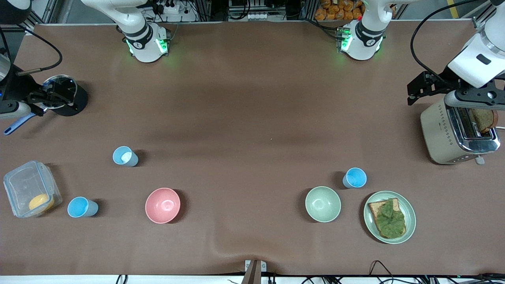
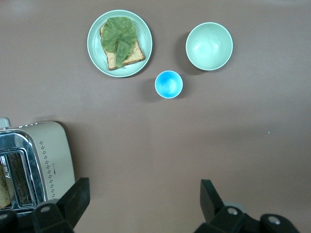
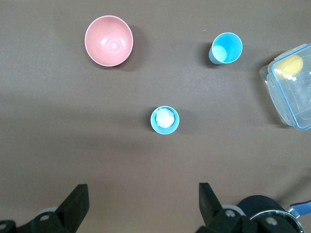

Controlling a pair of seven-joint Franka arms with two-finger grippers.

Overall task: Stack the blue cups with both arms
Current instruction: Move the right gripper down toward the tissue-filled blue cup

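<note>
Three blue cups stand upright and apart on the brown table. The paler cup (image 1: 125,156) (image 3: 164,120), whitish inside, is toward the right arm's end, farther from the front camera than the pink bowl. A second cup (image 1: 82,207) (image 3: 226,48) stands beside the clear box. The third cup (image 1: 354,178) (image 2: 168,84) is toward the left arm's end, beside the green bowl. My left gripper (image 1: 424,88) (image 2: 144,194) hangs open and empty high beside the toaster. My right gripper (image 1: 49,98) (image 3: 142,194) hangs open and empty by the black pot.
Pink bowl (image 1: 162,205), pale green bowl (image 1: 322,204), plate (image 1: 410,221) with toast and lettuce, toaster (image 1: 438,134) holding bread, clear lidded box (image 1: 23,185) with something yellow inside, and black pot (image 1: 73,102) with a blue handle.
</note>
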